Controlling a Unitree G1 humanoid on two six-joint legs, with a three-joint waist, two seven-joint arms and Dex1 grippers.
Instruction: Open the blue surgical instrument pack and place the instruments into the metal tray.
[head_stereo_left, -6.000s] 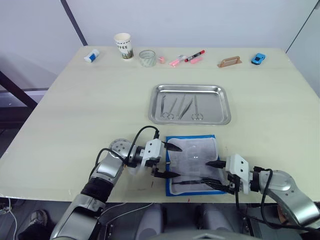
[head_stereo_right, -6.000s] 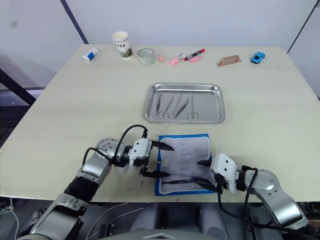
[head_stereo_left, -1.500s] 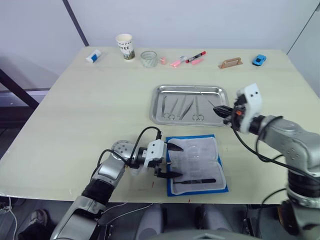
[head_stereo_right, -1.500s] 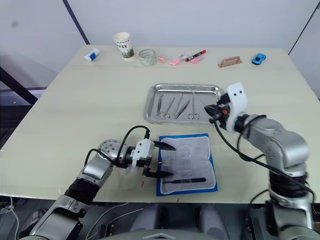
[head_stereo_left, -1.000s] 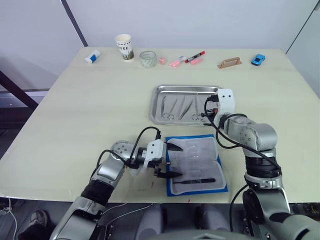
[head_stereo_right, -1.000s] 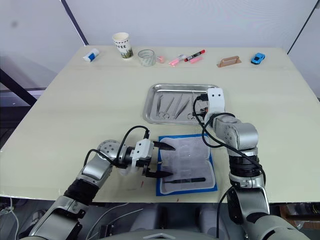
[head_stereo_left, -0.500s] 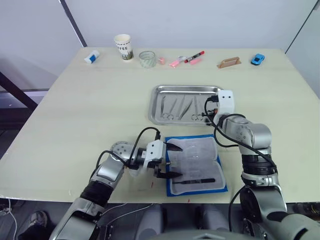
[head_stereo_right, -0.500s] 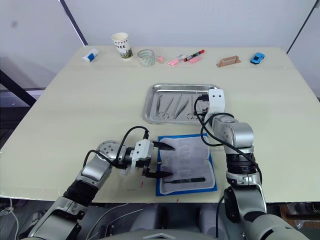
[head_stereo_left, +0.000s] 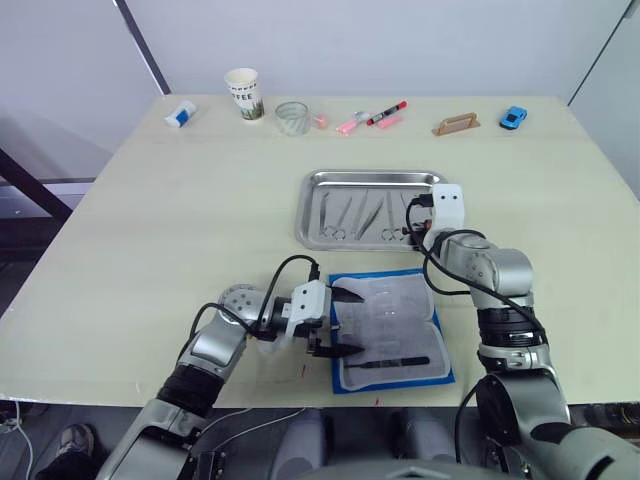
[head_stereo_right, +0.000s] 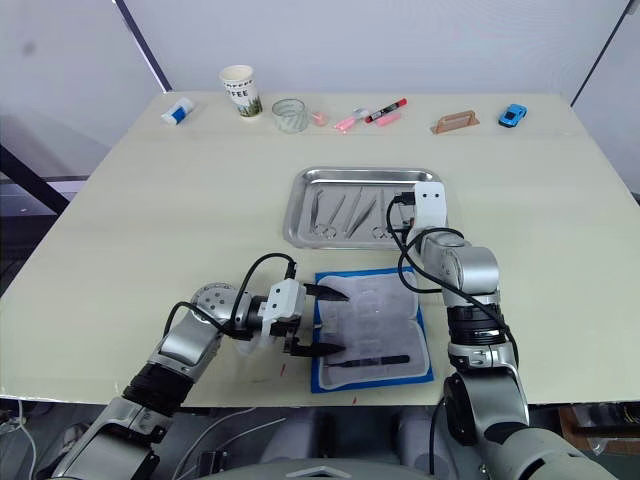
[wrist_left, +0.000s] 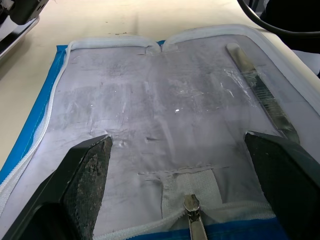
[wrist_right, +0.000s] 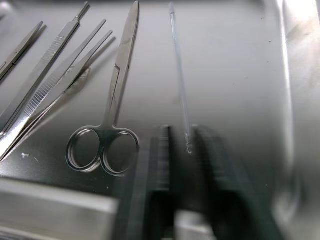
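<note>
Right tool (head_stereo_left: 415, 222) over metal tray (head_stereo_left: 377, 178), grip unreadable | left tool (head_stereo_left: 340, 320) released at 9 o'clock edge of blue surgical instrument pack (head_stereo_left: 390, 318) | instruments (head_stereo_left: 358, 214) in tray

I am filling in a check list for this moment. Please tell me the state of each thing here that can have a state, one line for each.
blue surgical instrument pack: lying opened flat, one dark tool left inside.
metal tray: holds several instruments.
instruments: lying flat in the tray.
left gripper: open, at the pack's edge.
right gripper: over the tray, narrowly open, holding nothing.
paper cup: upright.
</note>
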